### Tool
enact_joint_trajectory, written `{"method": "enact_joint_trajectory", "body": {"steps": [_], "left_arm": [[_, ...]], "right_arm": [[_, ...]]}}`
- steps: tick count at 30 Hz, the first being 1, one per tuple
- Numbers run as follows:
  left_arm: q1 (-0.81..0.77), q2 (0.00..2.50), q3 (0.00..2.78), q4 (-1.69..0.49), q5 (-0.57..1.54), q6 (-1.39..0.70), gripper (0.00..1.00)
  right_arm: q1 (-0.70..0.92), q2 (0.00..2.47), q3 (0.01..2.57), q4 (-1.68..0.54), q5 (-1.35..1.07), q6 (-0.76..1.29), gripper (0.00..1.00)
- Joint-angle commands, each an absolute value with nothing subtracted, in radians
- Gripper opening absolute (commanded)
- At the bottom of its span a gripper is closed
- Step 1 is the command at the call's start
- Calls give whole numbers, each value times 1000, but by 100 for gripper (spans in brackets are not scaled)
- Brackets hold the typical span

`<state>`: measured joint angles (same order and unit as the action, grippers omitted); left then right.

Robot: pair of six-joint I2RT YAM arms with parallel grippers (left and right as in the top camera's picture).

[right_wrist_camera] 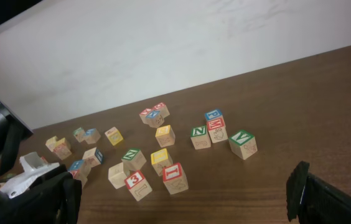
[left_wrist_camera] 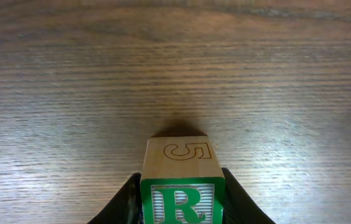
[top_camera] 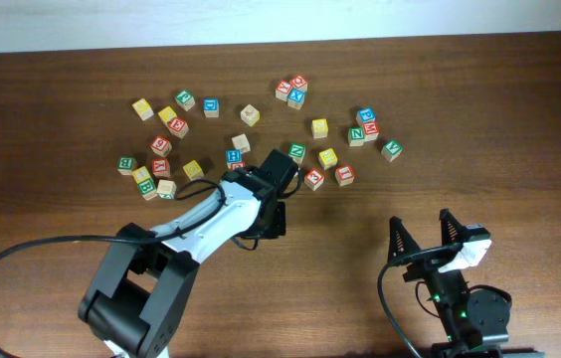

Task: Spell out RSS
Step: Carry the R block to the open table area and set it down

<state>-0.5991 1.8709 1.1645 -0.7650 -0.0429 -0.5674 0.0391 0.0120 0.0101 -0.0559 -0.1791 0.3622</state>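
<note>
In the left wrist view my left gripper (left_wrist_camera: 182,199) is shut on a wooden block with a green R (left_wrist_camera: 179,202) on the near face and an outlined 5 on top, held just over the bare wood. In the overhead view the left gripper (top_camera: 273,214) is in front of the block scatter; the R block is hidden under it there. My right gripper (top_camera: 425,239) is open and empty at the front right, its fingers at the edges of the right wrist view (right_wrist_camera: 182,205). Several lettered blocks (top_camera: 296,151) lie scattered at the back.
The scattered blocks include a red 3 block (right_wrist_camera: 135,182), a red I block (right_wrist_camera: 173,176), a green N block (top_camera: 357,133) and a green V block (top_camera: 391,149). The left arm's black cable (top_camera: 22,254) loops over the front left of the table.
</note>
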Motion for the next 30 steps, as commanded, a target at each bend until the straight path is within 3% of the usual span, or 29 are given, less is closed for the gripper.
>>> {"method": "enact_joint_trajectory", "body": {"steps": [1,13,21,23,24,26,30], "left_arm": [[-601,1886,1158,-764,-96,-567,27],[-602,1886,1158,-773,-89,-568,22],[-602,1886,1158,-785,-67,-567,29],[-602,1886,1158,-785,-68,-567,37],[-602,1886,1158,-785,-68,-567,51],[-602,1885,1158,-781,-68,-567,67],[-601,1882,1171,-786,-68,-567,72]], "right_arm": [[46,9,6,-61,-195,364,98],[46,9,6,-61,-195,364,98],[46,9,6,-61,-195,364,98],[46,9,6,-61,-195,364,98],[46,9,6,-60,-195,364,98],[46,9,6,-60,-195,364,98],[46,9,6,-61,-195,364,98]]}}
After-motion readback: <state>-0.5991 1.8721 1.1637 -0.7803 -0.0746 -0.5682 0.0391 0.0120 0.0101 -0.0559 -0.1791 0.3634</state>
